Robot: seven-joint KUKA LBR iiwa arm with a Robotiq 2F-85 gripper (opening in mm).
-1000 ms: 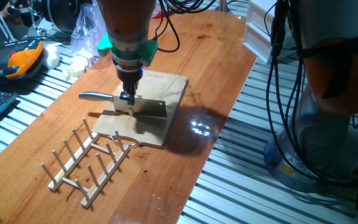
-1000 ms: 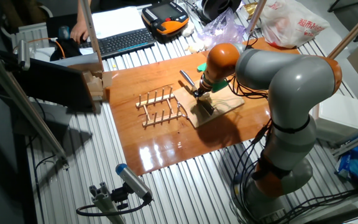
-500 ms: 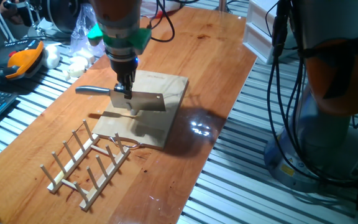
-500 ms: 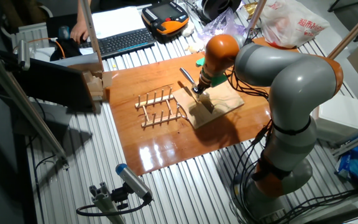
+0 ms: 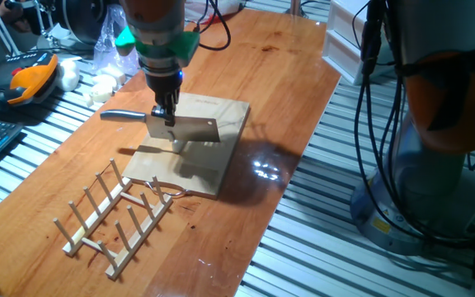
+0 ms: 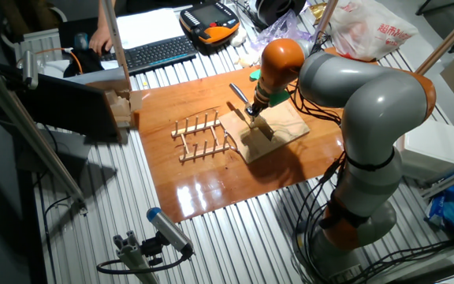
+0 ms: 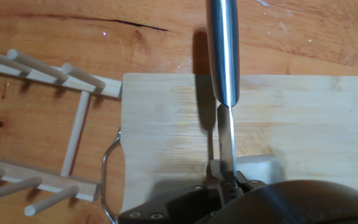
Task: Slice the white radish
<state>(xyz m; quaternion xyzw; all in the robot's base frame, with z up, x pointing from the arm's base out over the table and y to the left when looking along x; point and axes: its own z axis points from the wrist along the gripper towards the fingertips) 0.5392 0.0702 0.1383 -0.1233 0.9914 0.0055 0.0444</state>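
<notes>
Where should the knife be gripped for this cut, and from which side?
Grip the knife at the blade's top edge beside the handle, coming straight down, as the end effector does now. The blade stands on edge above the board, so its flat faces suit a pinch; the round handle could roll.

Wooden peg rack [image 5: 115,216] lying on the wooden table [image 5: 246,190], just beside the cutting board [image 5: 192,148], orange-and-black pendant [image 5: 25,81] off to the side, rounded white lumps [image 5: 101,85] near what looks like a crinkled plastic bag [image 5: 108,47], keyboard [image 6: 158,52] behind.
</notes>
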